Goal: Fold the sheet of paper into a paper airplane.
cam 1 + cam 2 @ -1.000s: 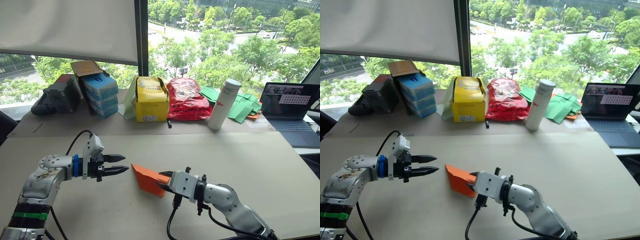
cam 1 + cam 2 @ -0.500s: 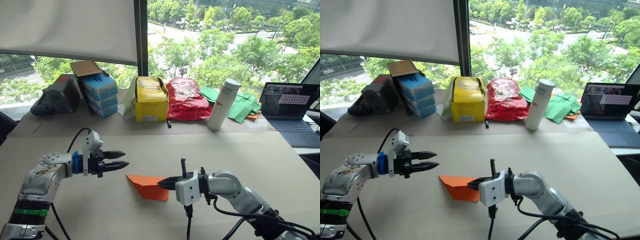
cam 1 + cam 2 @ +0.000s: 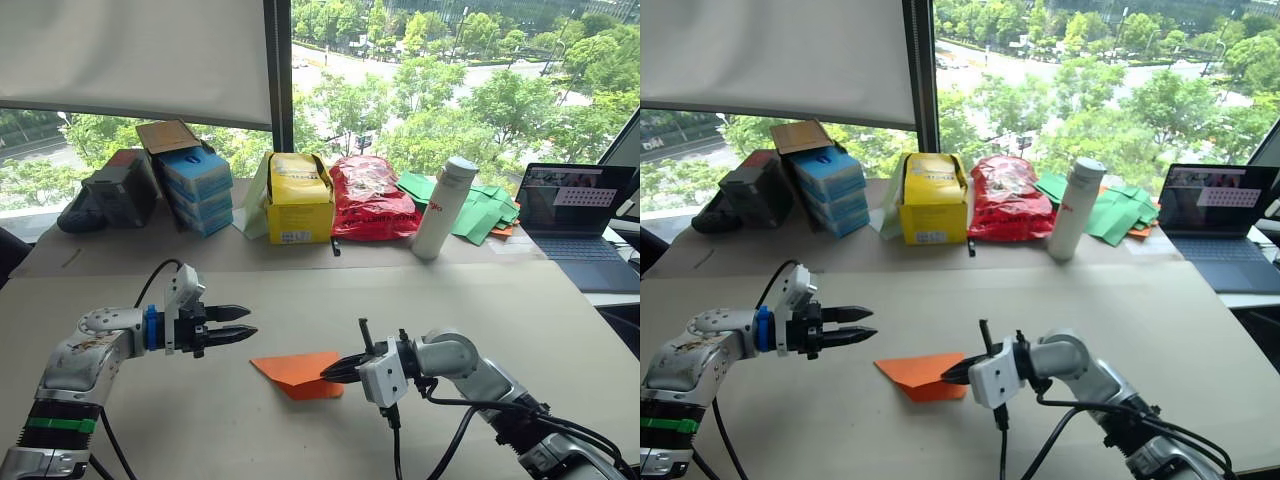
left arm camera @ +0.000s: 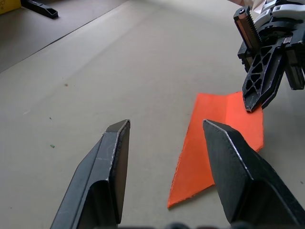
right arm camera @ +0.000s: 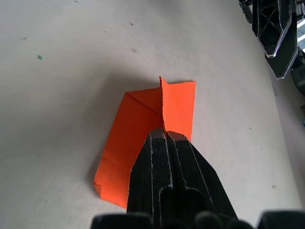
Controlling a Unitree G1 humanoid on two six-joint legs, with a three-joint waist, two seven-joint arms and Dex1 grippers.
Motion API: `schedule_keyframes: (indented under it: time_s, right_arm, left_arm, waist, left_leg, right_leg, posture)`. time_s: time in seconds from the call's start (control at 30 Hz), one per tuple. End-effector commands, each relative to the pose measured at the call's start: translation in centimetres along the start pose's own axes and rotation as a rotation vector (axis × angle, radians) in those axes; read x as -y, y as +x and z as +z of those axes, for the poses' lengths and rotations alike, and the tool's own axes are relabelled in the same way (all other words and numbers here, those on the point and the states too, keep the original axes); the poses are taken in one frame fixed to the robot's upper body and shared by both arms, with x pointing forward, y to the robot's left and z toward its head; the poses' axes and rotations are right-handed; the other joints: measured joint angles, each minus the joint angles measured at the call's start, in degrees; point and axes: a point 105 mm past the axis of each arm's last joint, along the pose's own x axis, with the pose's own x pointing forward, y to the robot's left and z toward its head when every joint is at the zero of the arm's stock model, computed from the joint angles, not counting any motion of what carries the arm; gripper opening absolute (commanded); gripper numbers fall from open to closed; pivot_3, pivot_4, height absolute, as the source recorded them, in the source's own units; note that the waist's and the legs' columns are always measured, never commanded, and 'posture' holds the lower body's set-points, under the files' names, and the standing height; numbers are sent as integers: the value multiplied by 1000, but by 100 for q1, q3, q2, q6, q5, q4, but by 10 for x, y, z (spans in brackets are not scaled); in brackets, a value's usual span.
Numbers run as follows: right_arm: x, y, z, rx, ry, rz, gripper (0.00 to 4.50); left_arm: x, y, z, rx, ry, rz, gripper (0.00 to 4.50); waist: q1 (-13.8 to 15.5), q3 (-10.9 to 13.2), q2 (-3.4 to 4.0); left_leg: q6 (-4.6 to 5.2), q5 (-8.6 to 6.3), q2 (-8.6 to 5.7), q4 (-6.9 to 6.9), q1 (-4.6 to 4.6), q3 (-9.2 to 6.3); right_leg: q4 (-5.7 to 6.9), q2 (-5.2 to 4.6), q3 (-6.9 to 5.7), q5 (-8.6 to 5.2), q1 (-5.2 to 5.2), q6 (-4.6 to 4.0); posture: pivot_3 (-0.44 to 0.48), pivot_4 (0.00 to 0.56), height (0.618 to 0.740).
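Note:
The orange sheet of paper [image 3: 292,370] lies flat on the table's middle, folded into a pointed wedge with creases. My right gripper [image 3: 334,372] is shut on its right edge. In the right wrist view the fingertips pinch a raised flap of the sheet of paper [image 5: 138,121] at the right gripper [image 5: 163,132]. My left gripper [image 3: 246,326] hovers open a little to the left of the paper, pointing at it. The left wrist view has the left gripper [image 4: 166,126] open, with the paper [image 4: 217,107] ahead and the right gripper [image 4: 252,102] touching it.
Along the table's back stand blue boxes [image 3: 198,188], a yellow box [image 3: 303,200], a red bag [image 3: 372,197], a white bottle [image 3: 447,208] and green paper sheets [image 3: 482,212]. A laptop [image 3: 572,215] sits at the back right. Cables trail from both wrists.
The right gripper has turned and lowered the paper from a tilt to flat on the table, now pinching its edge. The left gripper has barely moved.

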Motion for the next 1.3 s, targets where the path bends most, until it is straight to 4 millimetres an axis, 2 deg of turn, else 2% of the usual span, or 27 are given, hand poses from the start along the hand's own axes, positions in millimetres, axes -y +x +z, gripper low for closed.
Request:
schedule_keyframes:
  time_s: [0.03,0.2,0.3,0.43,0.47,0.5,0.6,0.7,0.87,1.2,1.3]
  right_arm:
    - [14,-5,8,11,6,-46,310]
    - [22,-5,15,13,78,-114,1860]
    - [25,-6,28,35,150,-155,2955]
    - [21,-5,37,31,217,-200,3003]
    - [22,-5,38,28,232,-218,3003]
    - [22,-5,38,23,250,-240,3003]
    - [22,-3,41,18,285,-284,3003]
    - [23,-3,41,6,291,-293,3003]
    - [19,-4,39,-10,293,-280,3003]
    - [-8,-5,28,-65,271,-143,3003]
    - [-10,-5,23,-77,264,-122,3003]
  left_arm:
    - [5,0,6,3,43,-22,2566]
    - [10,9,3,-5,75,-57,2566]
    - [16,17,-1,-15,105,-86,1800]
    - [26,33,-3,1,129,-118,417]
    - [28,38,-5,-4,138,-119,135]
    - [30,44,-9,-14,151,-122,34]
    - [29,58,-25,-70,202,-102,34]
    - [32,59,-36,-127,233,-115,34]
    - [28,61,-67,-262,289,-104,34]
    - [30,73,-79,-325,325,-106,34]
    - [28,73,-81,-336,344,-107,34]
  waist:
    - [1,0,0]
    - [10,0,0]
    - [35,0,0]
    - [63,0,0]
    - [70,0,0]
    - [68,0,0]
    - [65,0,1]
    - [54,0,1]
    - [56,-1,1]
    - [87,-5,8]
    - [91,-7,9]
  left_leg:
    - [0,0,0,0,0,0]
    - [0,-1,-1,0,-1,-1]
    - [0,-1,0,0,-1,-3]
    - [5,-4,-1,0,-2,-2]
    - [6,-5,-1,1,-3,-3]
    - [7,-5,-2,1,-2,-4]
    - [7,-5,-3,0,-2,-2]
    - [8,-6,-3,0,-3,-1]
    - [22,-14,-1,-3,1,0]
    - [48,-29,-4,1,17,-1]
    - [50,-30,-4,1,25,-1]
  right_leg:
    - [0,-1,0,0,0,0]
    - [0,-6,0,0,-1,0]
    - [1,-10,0,1,-1,-1]
    - [1,-19,3,1,-1,-1]
    - [0,-21,3,1,-1,-1]
    - [1,-23,3,1,1,-1]
    - [4,-20,2,1,-1,-1]
    - [2,-14,0,1,-2,-1]
    - [2,-7,-1,-1,-2,-4]
    - [4,-11,-5,0,17,-2]
    - [2,-12,-5,-1,26,-1]
  posture:
    - [0,150,740]
    - [0,150,740]
    - [0,150,740]
    - [0,150,740]
    - [0,150,740]
    - [0,150,740]
    - [0,150,740]
    - [0,150,740]
    - [0,150,740]
    - [0,150,740]
    - [0,150,740]
